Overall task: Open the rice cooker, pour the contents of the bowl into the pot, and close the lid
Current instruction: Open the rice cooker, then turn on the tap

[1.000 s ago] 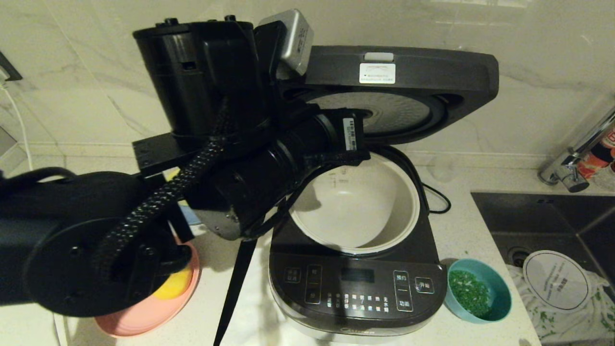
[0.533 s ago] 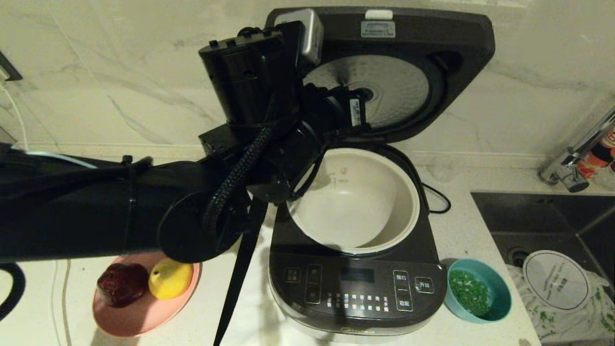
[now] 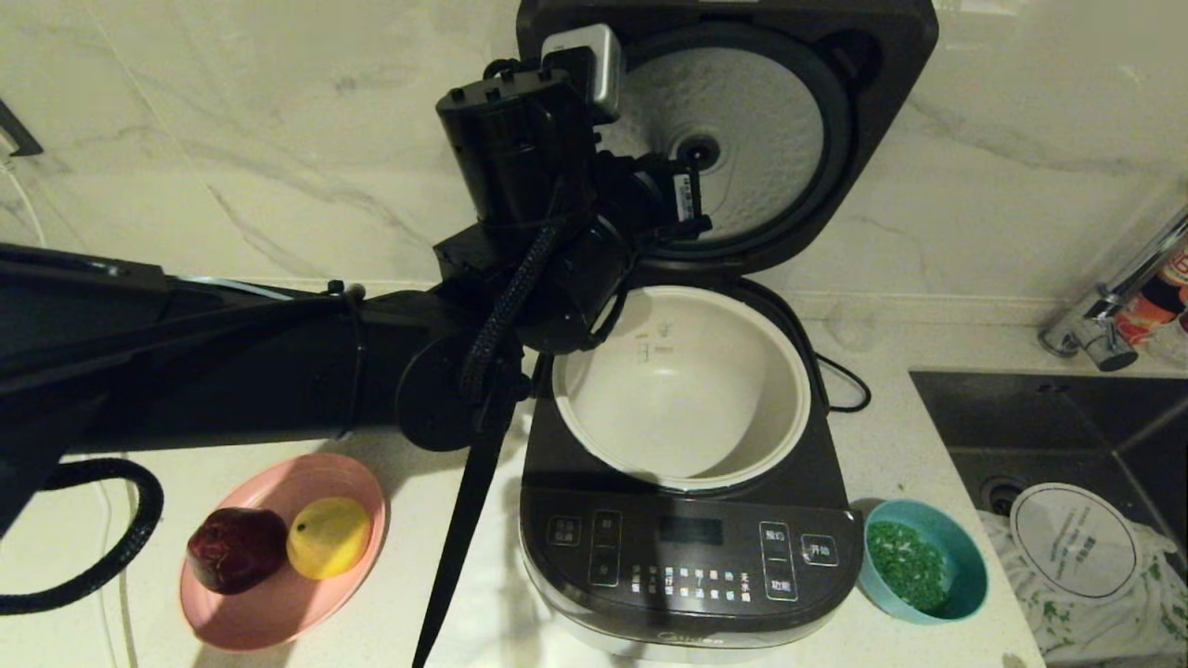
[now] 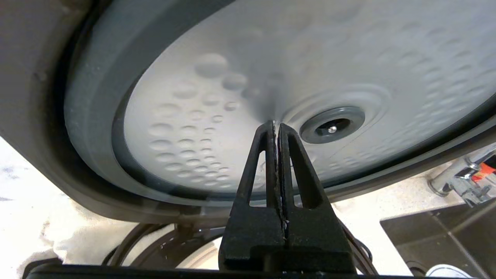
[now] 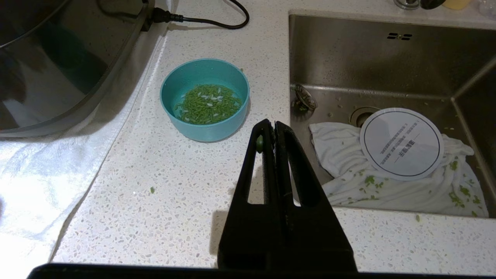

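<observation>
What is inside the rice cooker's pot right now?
Nothing visible: the pot shows only bare white wall and floor with grey measuring marks. The left arm covers a sliver of its left rim. The green contents sit in the bowl beside the cooker.

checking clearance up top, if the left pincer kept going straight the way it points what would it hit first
The left pincer, shut, points at the dimpled silver disc on the underside of the raised lid, just beside the centre vent. It looks at or nearly at contact; depth is unclear.
</observation>
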You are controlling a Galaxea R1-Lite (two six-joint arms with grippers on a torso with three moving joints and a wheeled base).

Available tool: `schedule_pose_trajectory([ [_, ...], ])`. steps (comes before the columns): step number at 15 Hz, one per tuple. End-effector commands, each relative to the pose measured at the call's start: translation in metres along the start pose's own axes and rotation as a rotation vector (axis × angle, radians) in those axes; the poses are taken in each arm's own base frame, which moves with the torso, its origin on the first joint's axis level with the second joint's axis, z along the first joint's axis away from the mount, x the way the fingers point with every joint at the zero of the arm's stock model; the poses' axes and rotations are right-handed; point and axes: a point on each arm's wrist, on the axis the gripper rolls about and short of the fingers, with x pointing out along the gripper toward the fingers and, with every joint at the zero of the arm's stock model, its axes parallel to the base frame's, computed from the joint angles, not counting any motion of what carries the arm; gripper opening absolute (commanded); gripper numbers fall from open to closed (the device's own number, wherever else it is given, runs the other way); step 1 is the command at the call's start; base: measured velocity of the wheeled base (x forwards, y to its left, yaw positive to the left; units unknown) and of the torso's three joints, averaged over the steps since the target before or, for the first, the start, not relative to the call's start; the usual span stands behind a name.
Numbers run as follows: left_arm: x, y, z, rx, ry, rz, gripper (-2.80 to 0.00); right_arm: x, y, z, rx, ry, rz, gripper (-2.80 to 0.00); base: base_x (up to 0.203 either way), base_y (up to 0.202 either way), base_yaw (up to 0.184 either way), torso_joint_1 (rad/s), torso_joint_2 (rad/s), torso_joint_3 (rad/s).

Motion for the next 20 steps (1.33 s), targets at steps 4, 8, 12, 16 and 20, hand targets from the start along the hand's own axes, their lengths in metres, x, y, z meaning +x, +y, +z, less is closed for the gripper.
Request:
schedule_pose_trajectory([
  [4,-0.041,0.008,0.043,-0.019,-0.032,-0.02,-2.8,0.0,0.0,0.0,0.0,0.0,0.001,-2.8,0.0,0.0,0.0,0.0,0.0,0.0],
  [8,-0.116,0.027,0.087,-0.024,-0.014,-0.049,-2.8,0.0,0.0,0.0,0.0,0.0,0.001,-2.8,0.0,0.0,0.0,0.0,0.0,0.0],
  [12,-0.201,0.075,0.11,0.025,0.025,0.022,-2.8,0.0,0.0,0.0,0.0,0.0,0.001,-2.8,0.0,0.0,0.0,0.0,0.0,0.0],
  [16,-0.28,0.14,0.084,0.198,0.136,0.399,-2.8,0.0,0.0,0.0,0.0,0.0,0.001,-2.8,0.0,0.0,0.0,0.0,0.0,0.0],
  [20,-0.345,0.162,0.051,0.303,0.185,0.795,-2.8,0.0,0.0,0.0,0.0,0.0,0.001,-2.8,0.0,0.0,0.0,0.0,0.0,0.0],
])
